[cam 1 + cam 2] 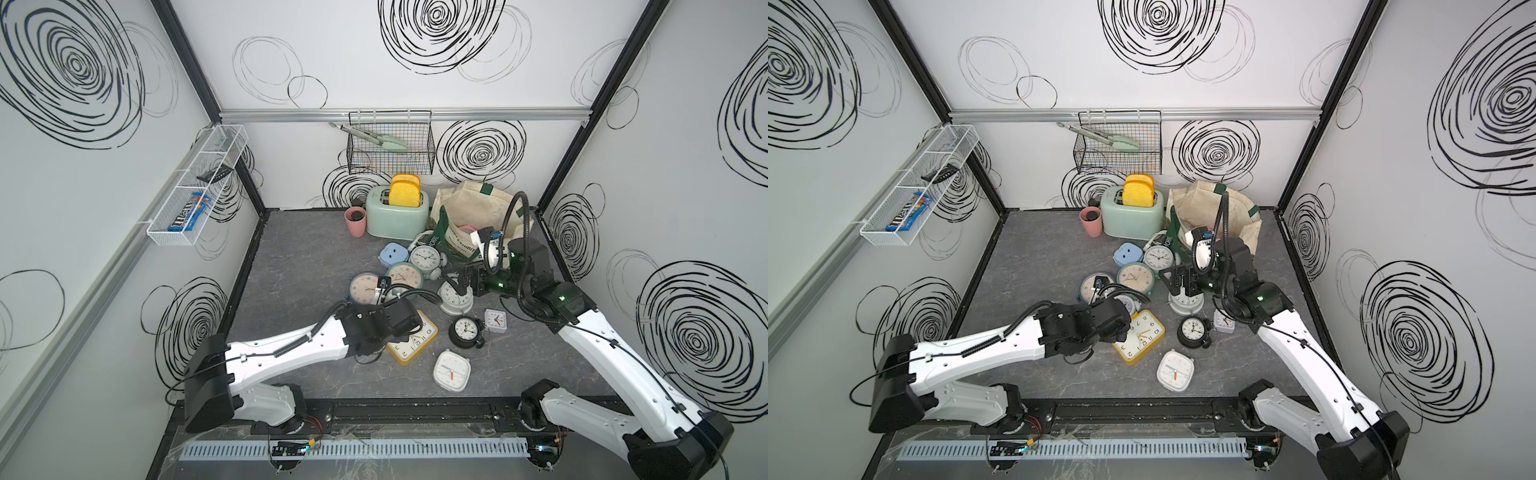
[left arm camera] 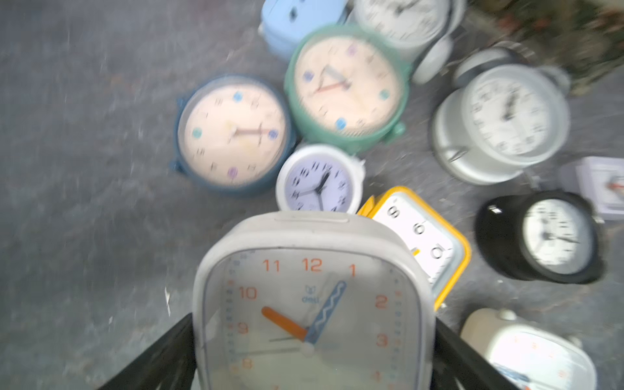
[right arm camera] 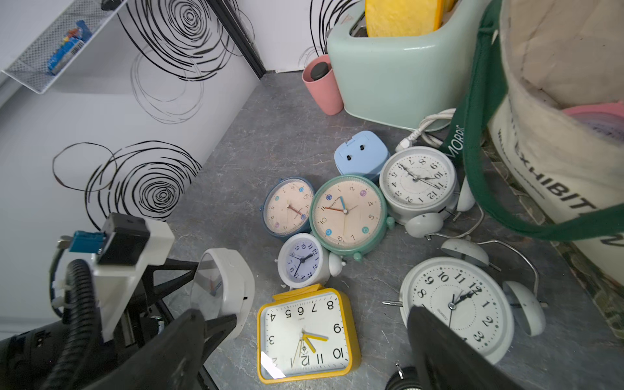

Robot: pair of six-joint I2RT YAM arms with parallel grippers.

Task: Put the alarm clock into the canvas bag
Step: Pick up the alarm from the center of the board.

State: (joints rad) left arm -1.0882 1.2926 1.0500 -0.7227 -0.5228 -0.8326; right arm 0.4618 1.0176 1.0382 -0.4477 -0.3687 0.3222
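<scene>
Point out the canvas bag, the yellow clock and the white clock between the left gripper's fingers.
canvas bag (image 1: 469,203): in a top view, on its cream wall.
yellow clock (image 3: 304,334): right wrist view, middle of its dial.
white clock (image 2: 314,300): left wrist view, middle of its dial.

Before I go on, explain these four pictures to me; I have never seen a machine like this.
This is a robot: two white arms mounted at the front edge of the table, each ending in a two-fingered gripper. Two pictures look down on the whole scene from above, nearly alike. The other two come from cameras on the arms' wrists. On the table lie many alarm clocks, among them a yellow clock, with a mint toaster, a pink cup and a canvas bag at the back. The left gripper holds a white square clock between its fingers. The right gripper is open and empty, hovering over a white bell clock.
</scene>
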